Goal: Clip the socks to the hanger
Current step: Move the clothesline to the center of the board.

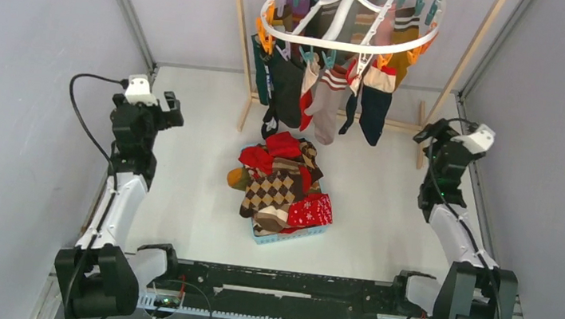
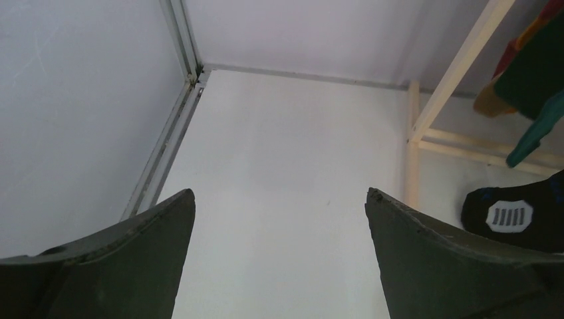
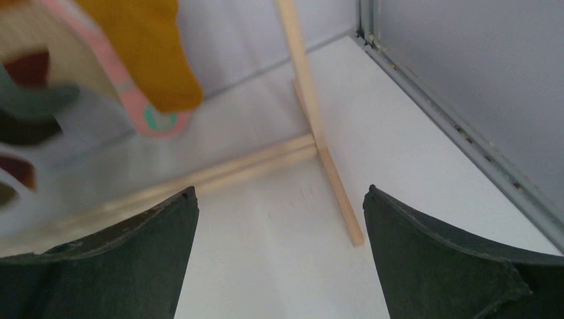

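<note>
The white oval hanger hangs at the top centre with orange and teal clothespins; several socks hang clipped under it. A pile of loose socks, brown-and-cream argyle, plain red and red with snowflakes, lies heaped on a small light-blue basket at the table's middle. My left gripper is open and empty, raised at the left, well apart from the pile; it shows open in the left wrist view. My right gripper is open and empty at the right, near the rack's foot; it shows open in the right wrist view.
A pale wooden rack frame holds the hanger; its right foot lies just ahead of the right gripper, its left post to the right of the left gripper. Grey walls close in both sides. A black sock toe hangs low.
</note>
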